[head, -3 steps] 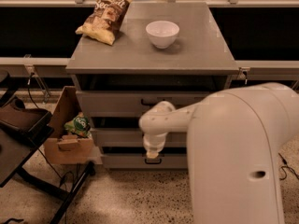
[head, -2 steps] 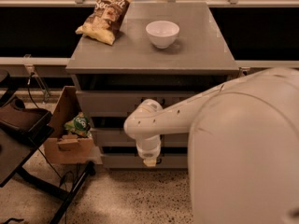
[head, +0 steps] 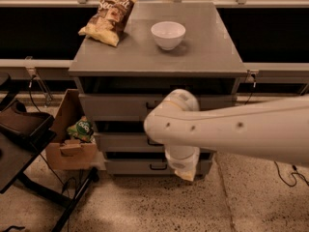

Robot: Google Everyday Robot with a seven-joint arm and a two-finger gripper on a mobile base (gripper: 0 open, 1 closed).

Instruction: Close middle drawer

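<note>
The grey cabinet (head: 159, 57) has three drawers. The middle drawer (head: 120, 142) shows its flat grey front on the left; its black handle (head: 150, 141) peeks out beside my arm. My white arm (head: 251, 129) reaches in from the right across the drawer fronts and bends down at the elbow (head: 174, 122). The gripper (head: 186, 172) hangs at the arm's end, low in front of the bottom drawer (head: 135, 166) and right of that drawer's handle. The arm hides the centre and right of the middle drawer. The top drawer (head: 116, 106) is above it.
A chip bag (head: 110, 14) and a white bowl (head: 168, 34) sit on the cabinet top. A cardboard box (head: 72, 139) with a green packet (head: 82, 128) stands left of the cabinet. A black stand (head: 21, 144) is at the far left. Cables (head: 289, 175) lie on the speckled floor at right.
The arm's bulk has drawn back from the lower right, leaving a slimmer forearm across the drawers. Its end swung left, then back right and higher.
</note>
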